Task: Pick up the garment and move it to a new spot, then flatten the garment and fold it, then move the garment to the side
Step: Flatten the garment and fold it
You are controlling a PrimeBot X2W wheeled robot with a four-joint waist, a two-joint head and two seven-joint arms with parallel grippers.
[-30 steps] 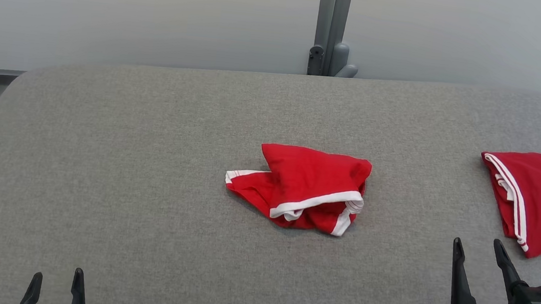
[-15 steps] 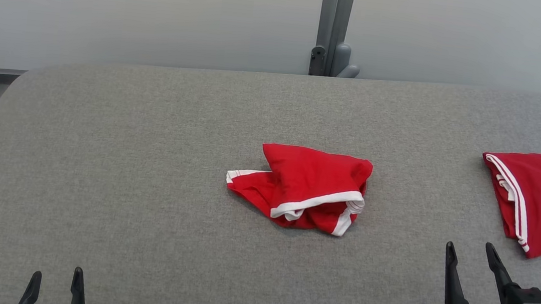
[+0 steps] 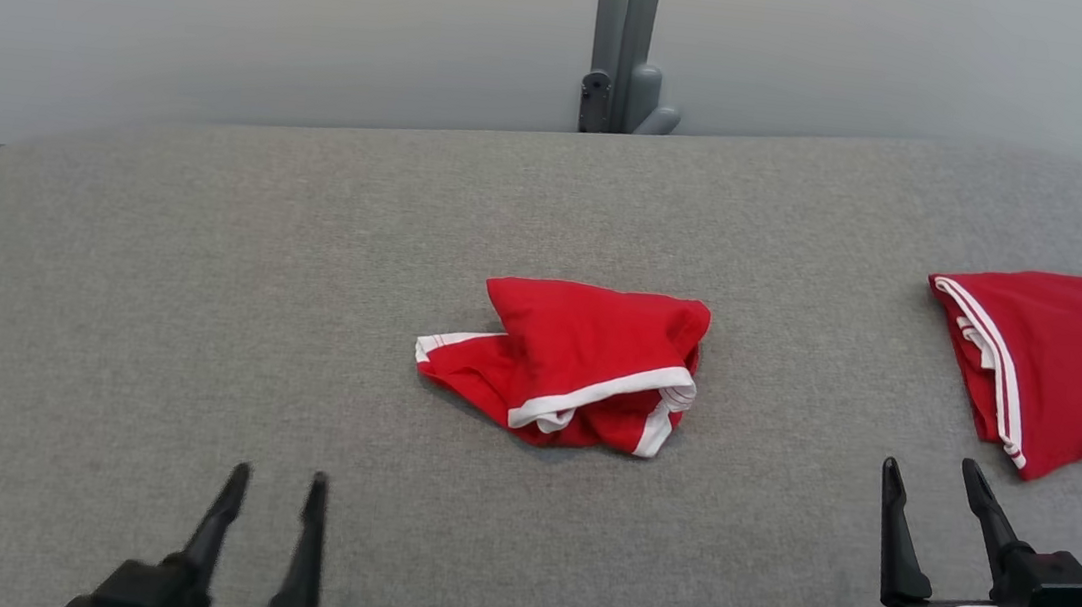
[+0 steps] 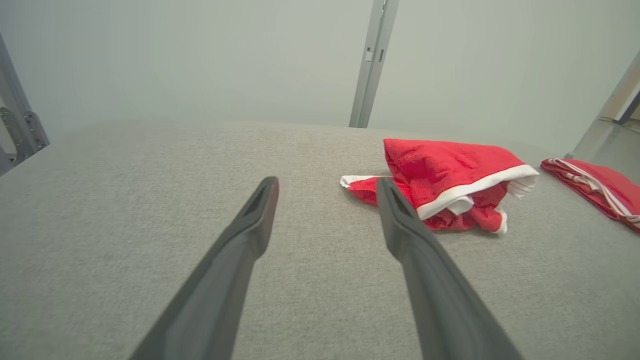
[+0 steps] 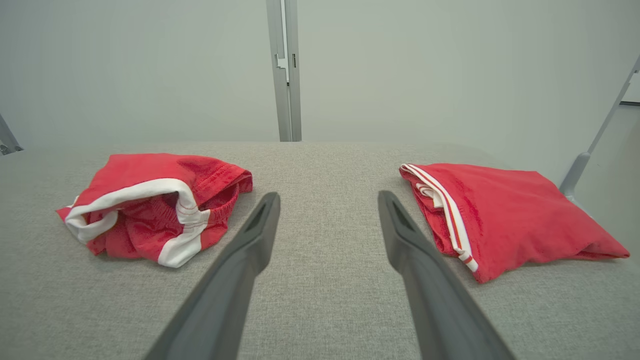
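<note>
Two red garments, crumpled garment [image 3: 575,357] and folded garment [image 3: 1077,365], two grippers, left gripper [image 3: 280,474] and right gripper [image 3: 929,464], one grey table [image 3: 199,308], one metal post [image 3: 624,41].

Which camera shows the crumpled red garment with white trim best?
The head view: the crumpled red garment lies whole, seen from above. The right wrist view shows it side-on; in the left wrist view a finger overlaps it.

A grey cloth-covered table [image 3: 199,308] carries crumpled red shorts [image 3: 575,362] at its middle and a folded red garment [image 3: 1068,359] far right.
</note>
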